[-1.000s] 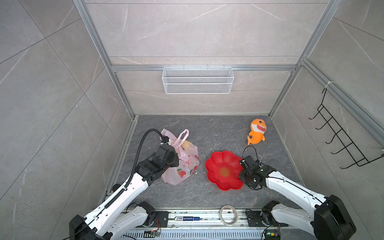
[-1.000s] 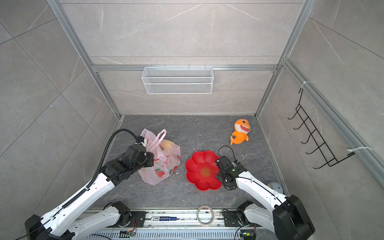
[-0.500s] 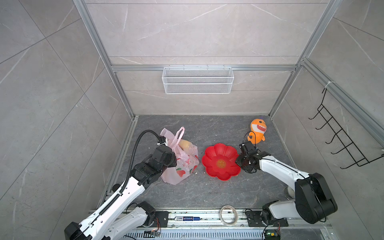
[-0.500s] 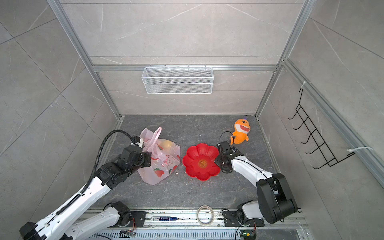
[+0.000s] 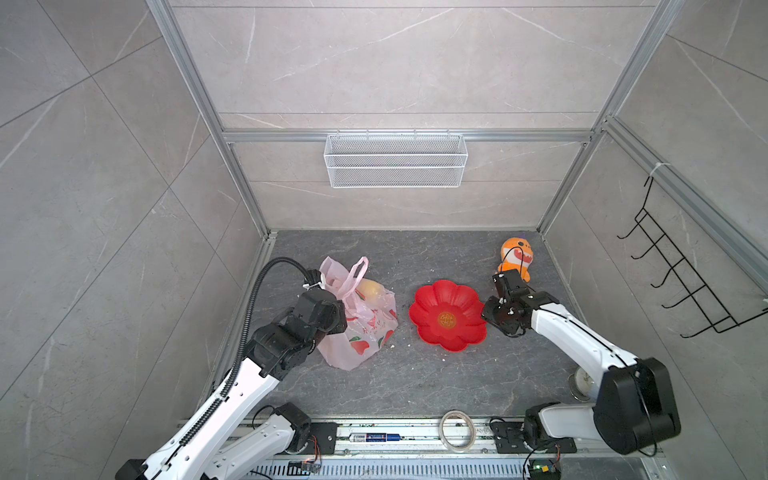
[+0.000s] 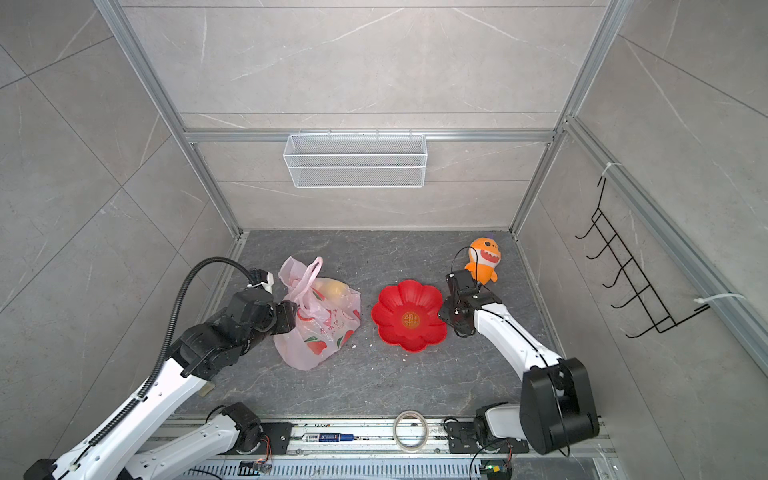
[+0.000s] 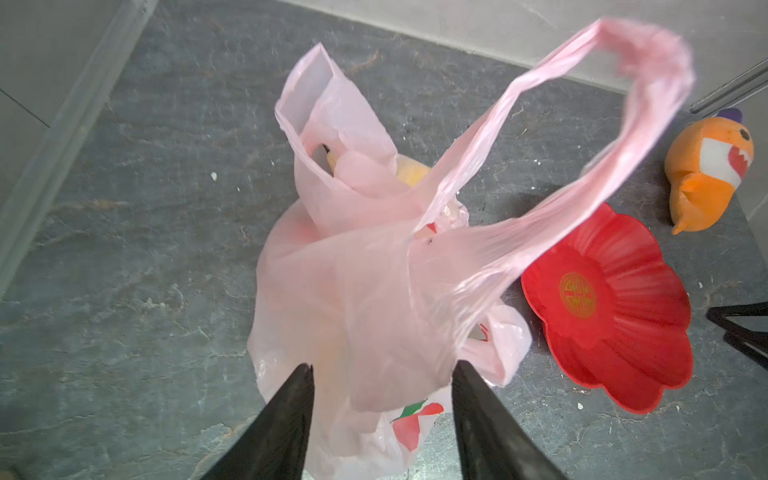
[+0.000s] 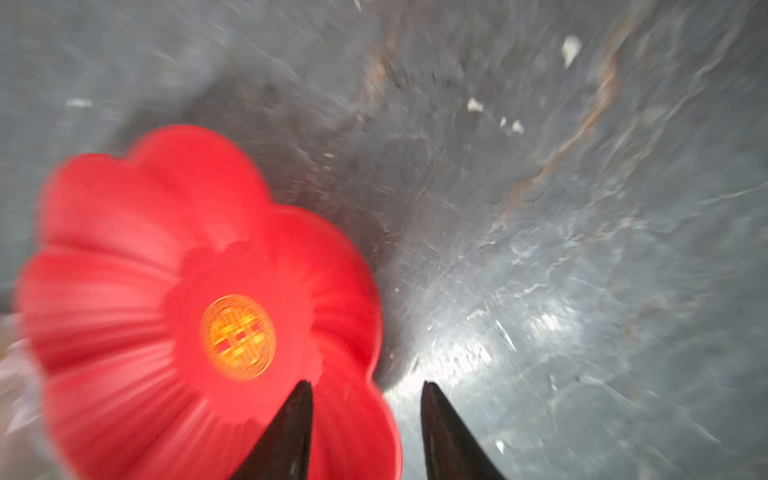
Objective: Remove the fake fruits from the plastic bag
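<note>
The pink plastic bag (image 5: 361, 328) (image 6: 322, 332) (image 7: 365, 282) sits on the grey floor at the left, handle loops standing up. One yellowish fake fruit (image 5: 370, 289) (image 6: 332, 289) (image 7: 411, 172) shows in its mouth; the other fake fruits are hidden in the bag. My left gripper (image 7: 383, 365) (image 5: 338, 318) is at the bag's left side, open, with loose bag film lying between the jaws. My right gripper (image 8: 366, 383) (image 5: 485, 318) is open, one finger over the rim of the red flower-shaped dish (image 5: 436, 299) (image 8: 124, 270), the other over the floor.
An orange plush shark (image 5: 515, 257) (image 7: 706, 170) stands at the back right, close behind my right wrist. A tape roll (image 5: 457, 430) lies on the front rail. A wire basket (image 5: 395, 160) hangs on the back wall, a black hook rack (image 5: 673, 274) on the right wall.
My right gripper carried the red dish toward the back by its rim, then opened off it. My left gripper's jaws have opened wider at the bag; the bag has barely shifted.
</note>
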`<state>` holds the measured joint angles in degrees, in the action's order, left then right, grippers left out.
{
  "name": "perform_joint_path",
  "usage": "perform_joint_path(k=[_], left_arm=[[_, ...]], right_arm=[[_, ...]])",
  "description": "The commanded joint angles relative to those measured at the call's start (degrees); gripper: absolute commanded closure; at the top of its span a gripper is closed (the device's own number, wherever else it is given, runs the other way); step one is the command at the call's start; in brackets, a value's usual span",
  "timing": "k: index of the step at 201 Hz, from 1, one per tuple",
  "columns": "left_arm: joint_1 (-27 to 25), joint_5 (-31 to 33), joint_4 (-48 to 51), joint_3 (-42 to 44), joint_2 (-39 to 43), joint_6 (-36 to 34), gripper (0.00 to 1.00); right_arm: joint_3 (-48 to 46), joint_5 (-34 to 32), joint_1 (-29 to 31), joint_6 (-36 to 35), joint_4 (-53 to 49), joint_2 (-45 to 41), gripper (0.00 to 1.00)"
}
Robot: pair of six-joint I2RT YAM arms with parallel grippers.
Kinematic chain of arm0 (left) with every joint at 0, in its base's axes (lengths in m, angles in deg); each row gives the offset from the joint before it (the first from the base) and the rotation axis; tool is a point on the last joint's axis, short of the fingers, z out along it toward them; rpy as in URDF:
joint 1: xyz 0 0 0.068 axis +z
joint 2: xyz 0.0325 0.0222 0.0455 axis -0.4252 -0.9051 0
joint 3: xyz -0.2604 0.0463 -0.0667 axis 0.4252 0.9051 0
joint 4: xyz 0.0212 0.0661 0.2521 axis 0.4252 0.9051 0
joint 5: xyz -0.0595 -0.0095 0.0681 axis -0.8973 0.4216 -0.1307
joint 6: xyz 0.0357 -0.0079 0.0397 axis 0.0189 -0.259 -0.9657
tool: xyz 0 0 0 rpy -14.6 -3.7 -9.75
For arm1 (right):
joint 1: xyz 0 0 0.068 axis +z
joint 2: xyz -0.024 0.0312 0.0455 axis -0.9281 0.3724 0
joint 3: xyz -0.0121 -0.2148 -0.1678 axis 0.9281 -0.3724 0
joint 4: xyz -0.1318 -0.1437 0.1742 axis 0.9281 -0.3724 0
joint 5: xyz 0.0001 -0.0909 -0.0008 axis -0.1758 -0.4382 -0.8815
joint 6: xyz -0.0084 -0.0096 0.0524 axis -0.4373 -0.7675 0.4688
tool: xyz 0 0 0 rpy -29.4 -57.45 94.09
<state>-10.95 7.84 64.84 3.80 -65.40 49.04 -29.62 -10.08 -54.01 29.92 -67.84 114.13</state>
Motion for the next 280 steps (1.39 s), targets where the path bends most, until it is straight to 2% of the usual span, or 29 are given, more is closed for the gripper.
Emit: perform_joint_path(k=[1,38,64,86,111,124,134,149,166,187,221,244,280], left_arm=[[-0.2,-0.67,2.95,-4.95,-2.11,-0.82,0.33],[-0.19,-6.38,1.24,-13.1,-11.52,-7.06,0.2],[-0.18,-9.73,2.89,-19.54,-19.96,-11.78,0.19],[-0.25,-9.81,4.68,-23.87,-25.76,-14.77,0.21],[-0.25,-5.14,6.29,-26.76,-30.55,-16.38,0.31],[-0.22,-2.26,6.1,-26.97,-31.53,-16.5,0.47],[-0.23,-0.51,6.31,-26.73,-31.36,-15.61,0.63],[-0.42,1.72,6.23,-24.52,-28.51,-11.75,0.86],[-0.78,5.17,5.19,-18.52,-21.81,-5.85,0.94],[-0.91,5.76,2.42,-8.54,-10.62,0.46,0.96],[-1.16,2.12,0.05,4.54,5.54,9.4,0.97],[-1.26,0.61,0.8,9.55,10.21,12.29,0.97],[-1.36,-1.24,-0.8,13.86,12.54,14.58,0.98]], right_arm=[[4.9,-0.48,2.0,-6.35,-9.39,-5.52,0.53],[9.84,-0.16,6.28,-8.74,-11.55,-6.32,0.52],[9.9,1.25,7.41,-8.5,-7.97,-5.02,0.53],[9.76,2.76,8.65,-7.81,-4.38,-3.81,0.53],[12.28,4.66,11.88,-9.17,-1.68,-0.68,0.53],[14.97,5.58,14.43,-10.63,-0.71,1.86,0.53],[17.39,6.53,16.61,-11.54,0.37,4.06,0.53],[21.11,8.23,19.8,-12.67,2.68,7.69,0.53],[24.99,9.57,23.49,-13.47,5.82,11.56,0.52],[29.07,9.79,27.93,-13.51,10.12,16.66,0.48],[37.03,9.72,34.56,-13.05,12.76,26.43,0.4],[42.18,9.16,37.54,-11.98,13.69,31.25,0.37],[51.46,7.68,41.02,-11.12,10.08,37.33,0.35]])
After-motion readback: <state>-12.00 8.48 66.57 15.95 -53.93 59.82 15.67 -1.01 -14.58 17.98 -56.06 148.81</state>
